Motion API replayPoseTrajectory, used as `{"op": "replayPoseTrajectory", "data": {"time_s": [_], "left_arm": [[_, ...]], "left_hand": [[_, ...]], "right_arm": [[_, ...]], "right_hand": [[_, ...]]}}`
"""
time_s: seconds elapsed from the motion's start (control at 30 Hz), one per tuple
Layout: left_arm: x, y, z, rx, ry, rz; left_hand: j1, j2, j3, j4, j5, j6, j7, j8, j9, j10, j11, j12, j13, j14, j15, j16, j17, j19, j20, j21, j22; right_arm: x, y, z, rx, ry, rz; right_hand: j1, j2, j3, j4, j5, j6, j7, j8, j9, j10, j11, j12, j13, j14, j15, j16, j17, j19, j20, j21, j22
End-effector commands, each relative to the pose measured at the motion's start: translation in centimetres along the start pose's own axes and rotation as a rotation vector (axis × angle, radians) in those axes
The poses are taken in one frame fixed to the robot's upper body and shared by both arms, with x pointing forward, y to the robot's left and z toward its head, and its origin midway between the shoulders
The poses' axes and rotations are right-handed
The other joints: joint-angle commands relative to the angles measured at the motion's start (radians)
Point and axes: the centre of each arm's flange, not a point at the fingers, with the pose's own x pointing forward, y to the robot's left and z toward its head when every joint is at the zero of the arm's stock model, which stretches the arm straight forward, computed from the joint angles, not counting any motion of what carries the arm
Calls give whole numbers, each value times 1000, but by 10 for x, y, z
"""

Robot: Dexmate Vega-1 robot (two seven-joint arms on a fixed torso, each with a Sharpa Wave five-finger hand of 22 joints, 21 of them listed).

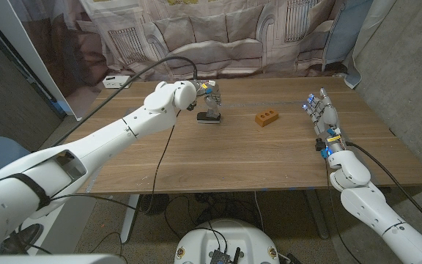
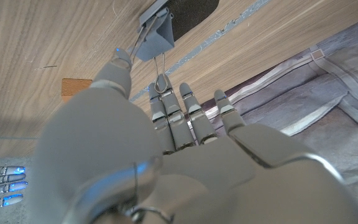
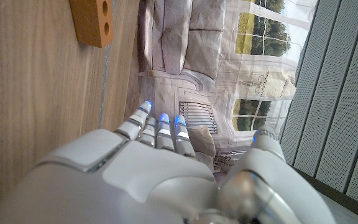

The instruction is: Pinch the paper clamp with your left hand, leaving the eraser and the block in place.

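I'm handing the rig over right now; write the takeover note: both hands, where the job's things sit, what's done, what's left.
Left robot hand: at the paper clamp, thumb and fingers on its wire handles; whether the pinch is firm I cannot tell.
Right robot hand: waiting at the table's right side, fingers apart, holding nothing.
The clamp sits on the black eraser.
The block is to their right, untouched.
Done: reach.
Left: confirm the pinch without shifting eraser or block.

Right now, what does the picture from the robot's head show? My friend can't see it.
The robot's left hand reaches over a paper clamp on a wooden table. An orange block sits nearby, and the right hand waits apart.
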Motion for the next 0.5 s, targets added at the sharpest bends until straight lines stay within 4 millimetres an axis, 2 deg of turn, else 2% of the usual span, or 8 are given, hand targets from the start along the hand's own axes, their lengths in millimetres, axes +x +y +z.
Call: {"op": "replayPoseTrajectory", "data": {"time_s": [0.03, 0.5], "left_arm": [[-2, -3, -4, -12, 11, -1], [-5, -21, 2, -61, -25, -19]], "left_hand": [[-9, 4, -6, 1, 3, -13, 1, -1, 2, -12, 0, -6, 1, -9, -11, 1, 3, -7, 4, -2, 2], [-19, 2, -13, 4, 3, -31, 8, -1, 1, -28, 4, -10, -3, -17, -9, 2, 4, -13, 5, -1, 2]], "right_arm": [[1, 1, 1, -1, 0, 6], [0, 3, -2, 1, 8, 13]], "right_hand": [[13, -3, 3, -5, -2, 10, -2, -2, 2, 8, 2, -3, 4, 5, 0, 0, 2, 8, 1, -3, 3], [15, -3, 3, -5, -2, 11, -1, -2, 2, 8, 2, -4, 4, 5, 0, 0, 2, 8, 0, -3, 3]]}}
